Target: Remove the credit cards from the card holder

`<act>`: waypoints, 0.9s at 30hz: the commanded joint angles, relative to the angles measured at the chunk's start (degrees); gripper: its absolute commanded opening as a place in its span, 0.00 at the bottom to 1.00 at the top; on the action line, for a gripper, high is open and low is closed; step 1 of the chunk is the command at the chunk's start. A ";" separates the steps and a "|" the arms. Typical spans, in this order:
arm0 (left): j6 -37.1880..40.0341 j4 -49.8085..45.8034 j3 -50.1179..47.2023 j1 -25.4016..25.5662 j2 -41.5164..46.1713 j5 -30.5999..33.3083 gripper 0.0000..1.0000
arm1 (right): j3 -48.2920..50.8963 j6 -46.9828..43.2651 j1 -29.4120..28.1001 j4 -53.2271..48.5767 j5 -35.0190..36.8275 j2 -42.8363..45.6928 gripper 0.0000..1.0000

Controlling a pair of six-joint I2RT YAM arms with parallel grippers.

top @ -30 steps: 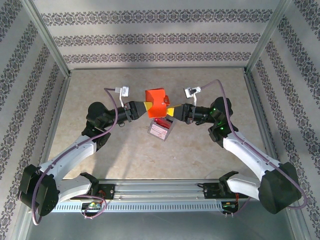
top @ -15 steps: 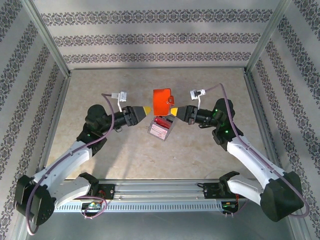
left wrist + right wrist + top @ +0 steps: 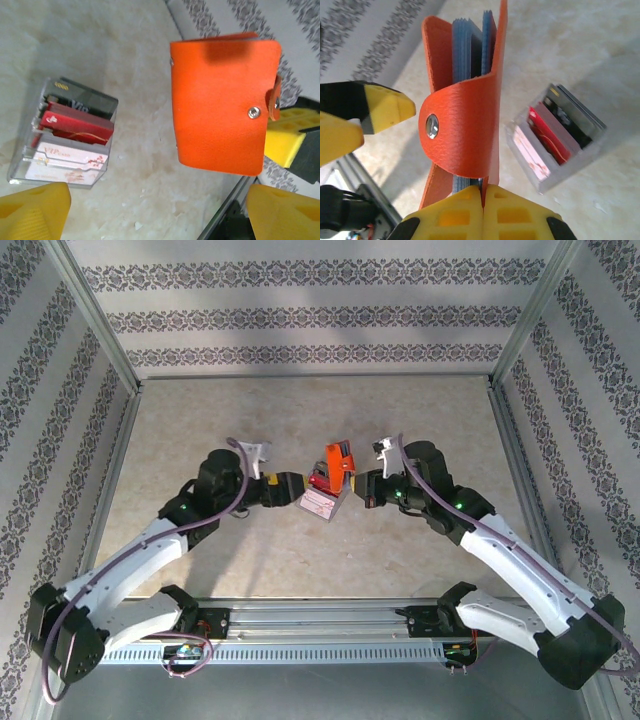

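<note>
Right wrist view adds grey-blue pockets in one card holder (image 3: pixel 470 115), clenched by right gripper (image 3: pixel 483 200) jaws; left gripper (image 3: pixel 160 214) jaws released; one clear box (image 3: pixel 70 135).

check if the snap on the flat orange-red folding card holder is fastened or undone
Undone. The flat orange-red folding card holder shows a bare stud on its cover; its rounded tab curls free.

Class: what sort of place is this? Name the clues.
Likely a robot test cell: left arm and right arm bolted to a rail, a metal frame, patterned backdrop walls round a table.
</note>
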State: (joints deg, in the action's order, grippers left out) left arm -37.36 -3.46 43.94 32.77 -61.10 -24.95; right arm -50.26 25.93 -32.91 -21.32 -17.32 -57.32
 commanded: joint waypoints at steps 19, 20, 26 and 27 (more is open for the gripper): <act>0.87 10.23 6.92 8.97 -12.83 0.53 0.97 | -1.23 0.89 -2.05 1.52 -1.29 -3.46 0.00; 0.80 10.24 7.27 9.06 -13.46 0.74 0.97 | -1.16 1.04 -2.06 1.88 -1.63 -3.48 0.00; -1.22 12.92 7.00 9.15 -15.49 2.76 0.96 | -0.84 1.40 -2.16 3.25 -3.79 -3.97 0.00; -1.63 13.51 6.90 9.19 -15.74 2.83 0.95 | -0.80 1.49 -2.19 3.49 -4.13 -4.05 0.00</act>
State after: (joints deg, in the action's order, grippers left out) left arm -37.47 5.63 49.78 41.25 -76.27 -23.24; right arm -50.30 26.83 -34.57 -20.56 -19.18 -61.01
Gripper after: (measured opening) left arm 0.954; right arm 0.045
